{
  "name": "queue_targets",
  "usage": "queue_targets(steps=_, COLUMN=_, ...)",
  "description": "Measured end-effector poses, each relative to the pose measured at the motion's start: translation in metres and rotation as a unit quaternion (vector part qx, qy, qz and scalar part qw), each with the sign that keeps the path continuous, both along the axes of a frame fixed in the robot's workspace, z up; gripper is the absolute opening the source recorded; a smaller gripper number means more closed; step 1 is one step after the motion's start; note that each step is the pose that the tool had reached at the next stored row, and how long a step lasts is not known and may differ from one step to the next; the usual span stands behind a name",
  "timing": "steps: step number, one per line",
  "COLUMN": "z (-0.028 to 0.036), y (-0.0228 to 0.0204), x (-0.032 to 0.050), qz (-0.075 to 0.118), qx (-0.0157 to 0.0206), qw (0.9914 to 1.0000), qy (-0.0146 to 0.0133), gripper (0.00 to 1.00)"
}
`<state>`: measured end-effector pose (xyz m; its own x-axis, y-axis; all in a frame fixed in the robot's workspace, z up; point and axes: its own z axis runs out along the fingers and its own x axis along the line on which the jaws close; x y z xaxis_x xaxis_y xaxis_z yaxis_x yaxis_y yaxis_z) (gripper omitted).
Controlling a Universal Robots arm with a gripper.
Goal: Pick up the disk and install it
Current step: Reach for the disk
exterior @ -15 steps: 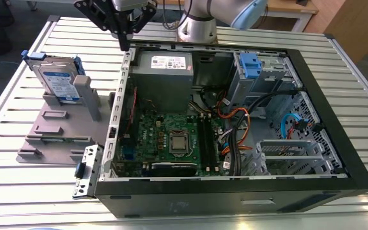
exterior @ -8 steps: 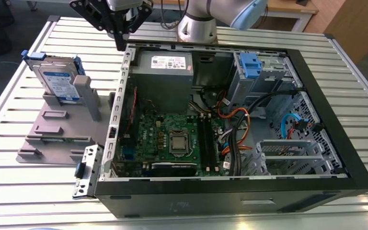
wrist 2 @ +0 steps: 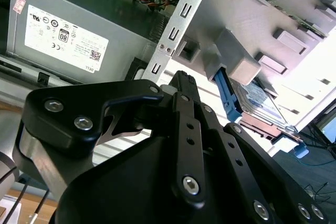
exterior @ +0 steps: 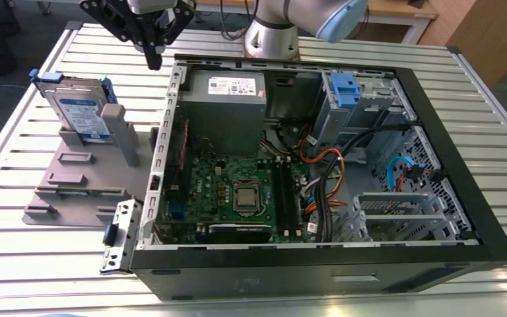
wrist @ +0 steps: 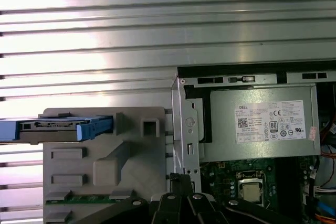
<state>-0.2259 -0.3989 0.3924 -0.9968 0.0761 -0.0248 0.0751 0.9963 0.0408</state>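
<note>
I see the end effector (exterior: pixel 154 61) pointing straight down, fingers pinched together, empty, hanging over the computer case (exterior: pixel 324 261) corner by the power supply (exterior: pixel 227 99). The disk (exterior: pixel 79 111) stands on edge in the grey stand (exterior: pixel 68 181) on the table (exterior: pixel 42 264), at the exterior view's left of the case.

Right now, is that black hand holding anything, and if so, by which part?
Nothing is held. The hand hangs empty, fingers together, near the edge of the open computer case. The disk stands apart from it in the grey holder.
</note>
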Motion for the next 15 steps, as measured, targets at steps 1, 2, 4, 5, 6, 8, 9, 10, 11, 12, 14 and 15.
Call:
queue_targets(steps=1, z=0.0000, y=0.0000, x=-0.0002, qz=0.000, qx=0.0000, qw=1.00000, qy=0.0000, gripper=0.11)
queue_targets(steps=2, z=0.0000, y=0.0000, x=-0.0004, qz=0.000, qx=0.0000, qw=1.00000, qy=0.0000, gripper=0.11)
queue_targets(steps=4, z=0.0000, y=0.0000, x=-0.0008, qz=0.000, qx=0.0000, qw=1.00000, qy=0.0000, gripper=0.11)
queue_targets(steps=5, z=0.0000, y=0.0000, x=-0.0011, qz=0.000, qx=0.0000, qw=1.00000, qy=0.0000, gripper=0.11)
queue_targets(steps=6, z=0.0000, y=0.0000, x=-0.0012, qz=0.000, qx=0.0000, qw=1.00000, qy=0.0000, gripper=0.11)
queue_targets(steps=8, z=-0.0003, y=0.0000, x=-0.0163, qz=0.000, qx=0.0000, qw=1.00000, qy=0.0000, gripper=0.11)
queue_targets(steps=9, z=-0.0003, y=0.0000, x=-0.0165, qz=0.000, qx=0.0000, qw=1.00000, qy=0.0000, gripper=0.11)
queue_targets(steps=10, z=-0.0003, y=0.0000, x=-0.0167, qz=0.000, qx=0.0000, qw=1.00000, qy=0.0000, gripper=0.11)
queue_targets(steps=11, z=-0.0004, y=0.0000, x=-0.0169, qz=0.000, qx=0.0000, qw=1.00000, qy=0.0000, gripper=0.11)
queue_targets(steps=12, z=-0.0003, y=0.0000, x=-0.0170, qz=0.000, qx=0.0000, qw=1.00000, qy=0.0000, gripper=0.11)
queue_targets(steps=14, z=-0.0016, y=0.0000, x=-0.0337, qz=0.000, qx=0.0000, qw=1.00000, qy=0.0000, gripper=0.11)
queue_targets(steps=15, z=-0.0016, y=0.0000, x=-0.0339, qz=0.000, qx=0.0000, qw=1.00000, qy=0.0000, gripper=0.11)
